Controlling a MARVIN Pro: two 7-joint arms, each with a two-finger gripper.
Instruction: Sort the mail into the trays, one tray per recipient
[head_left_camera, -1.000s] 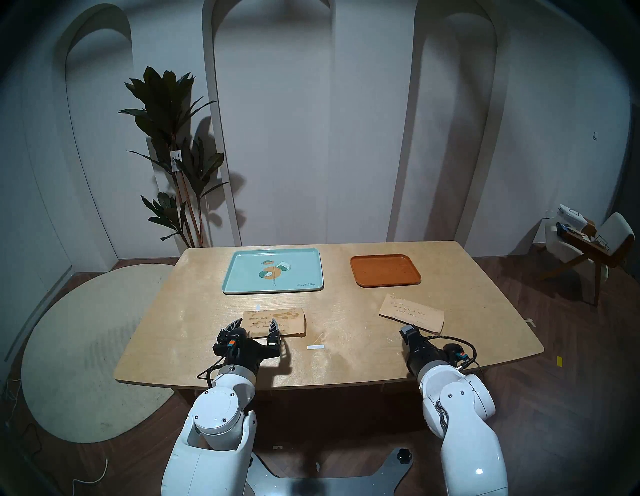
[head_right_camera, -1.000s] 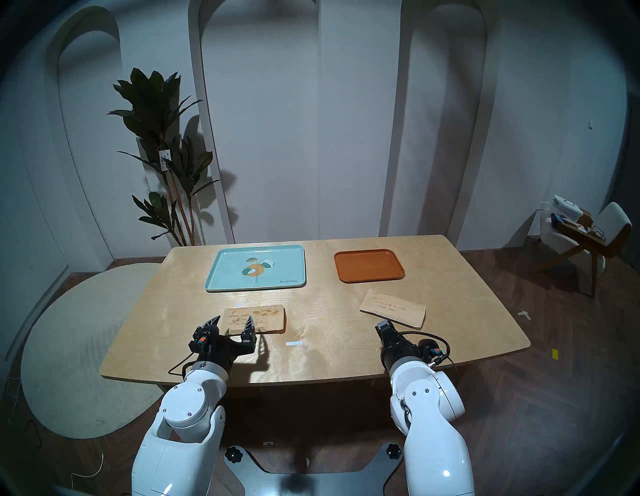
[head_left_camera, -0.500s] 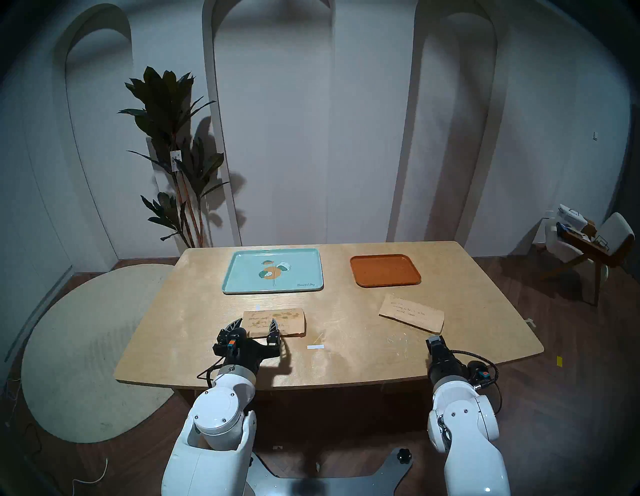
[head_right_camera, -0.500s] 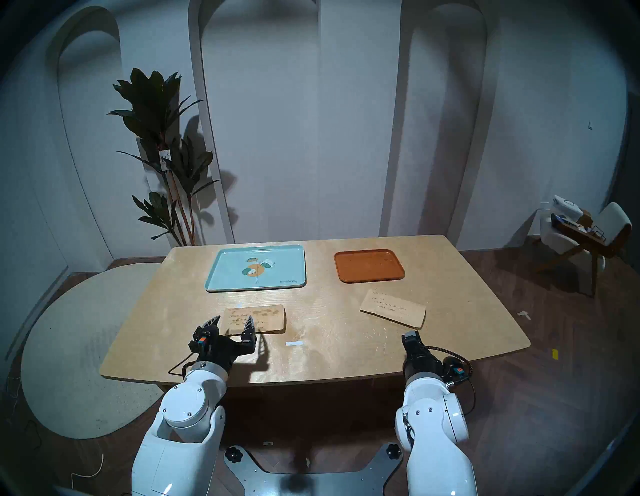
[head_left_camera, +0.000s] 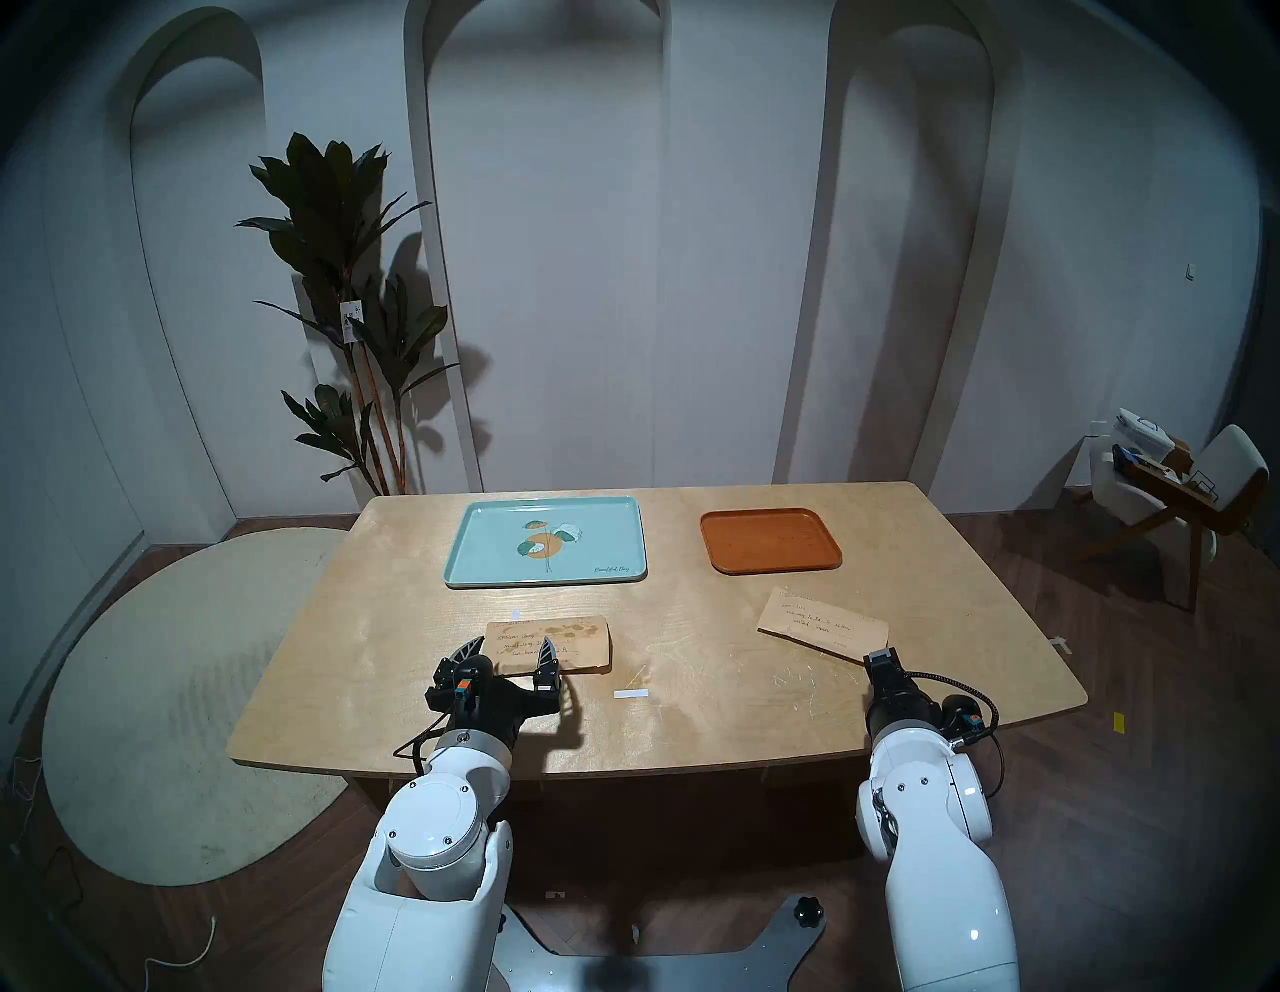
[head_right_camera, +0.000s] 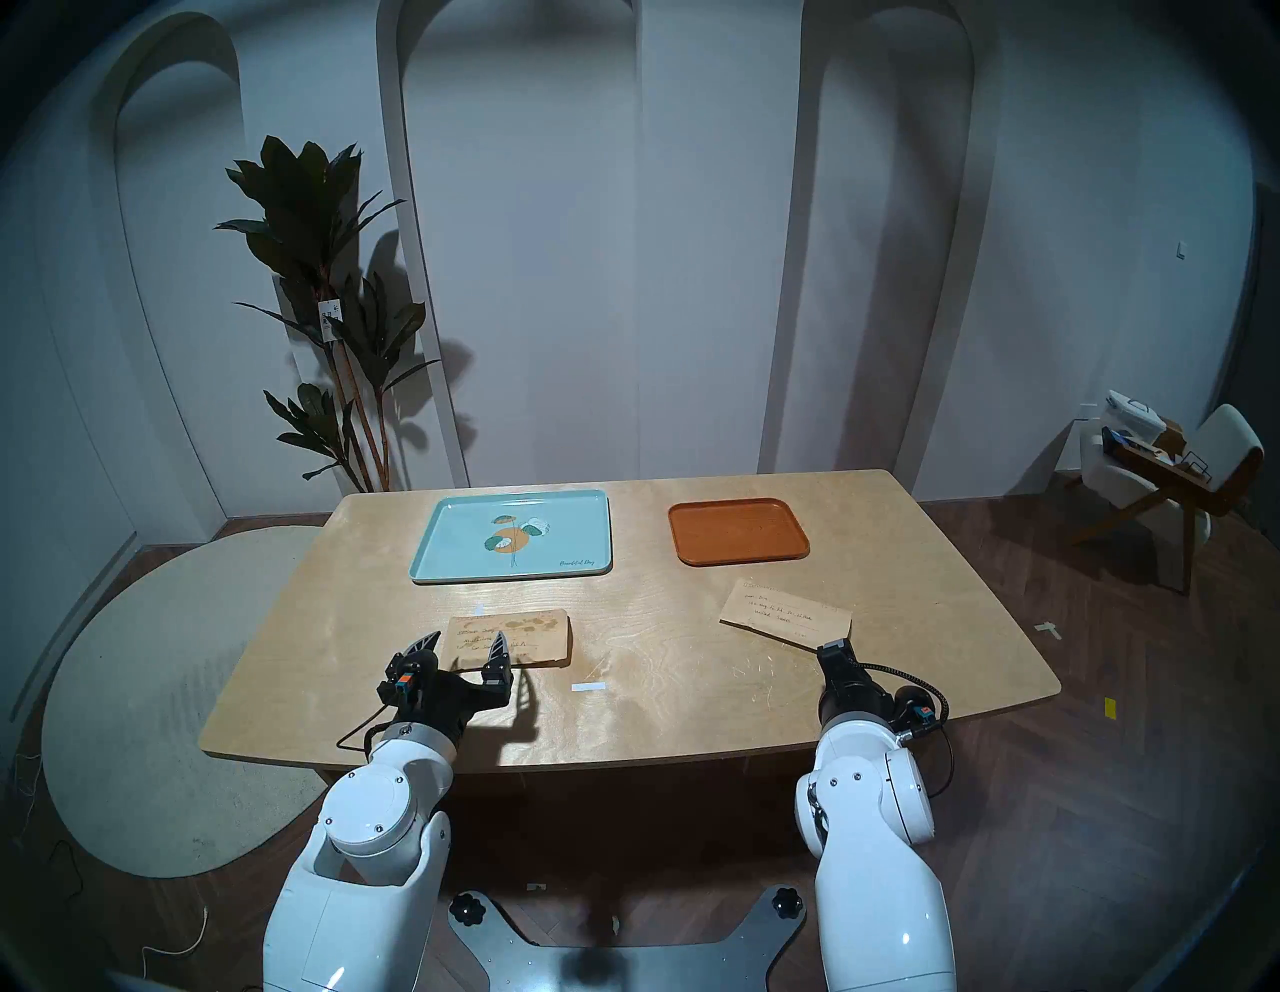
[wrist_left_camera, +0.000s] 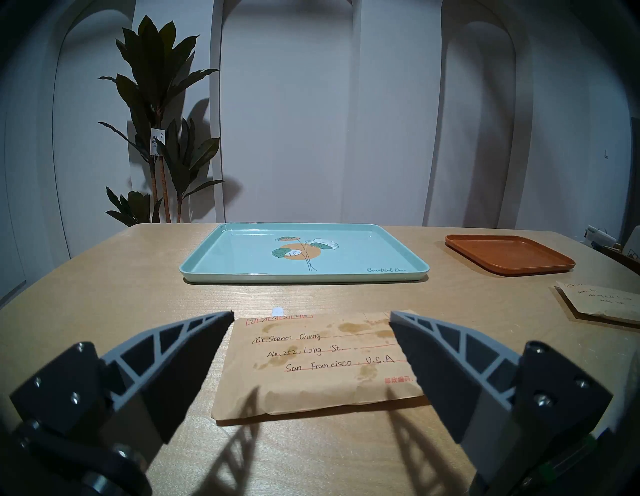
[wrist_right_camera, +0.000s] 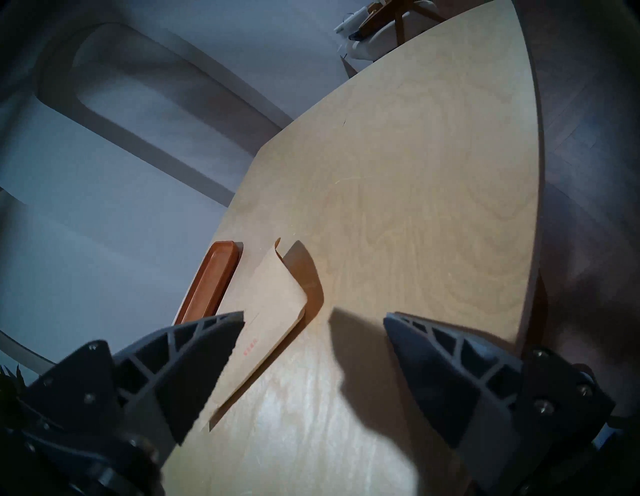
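Observation:
The stained tan envelope (head_left_camera: 575, 641) lies flat in front of the mint-teal leaf-print tray (head_left_camera: 485, 554). My left gripper (head_left_camera: 512, 644) is open and empty, hovering low over that envelope's near left part; the left wrist view shows the envelope (wrist_left_camera: 318, 360) between the spread fingers. The plain tan envelope (head_left_camera: 824, 620) lies in front of the orange-brown tray (head_left_camera: 769, 547). My right gripper (head_left_camera: 878, 654) is rolled on its side at the plain envelope's near right corner. In the right wrist view it (wrist_right_camera: 314, 314) is open, with the envelope (wrist_right_camera: 270, 304) beside one finger.
A small white paper strip (head_left_camera: 631, 693) lies on the wooden table (head_left_camera: 692, 734) between my arms. A tiny white scrap (head_left_camera: 515, 614) sits behind the stained envelope. A plant (head_left_camera: 346, 312) stands behind the table's far left corner, and a chair (head_left_camera: 1177, 499) stands off to the right.
My right gripper has swung to the right and then forward, up to the plain envelope's near right corner. The left arm and both envelopes have not moved.

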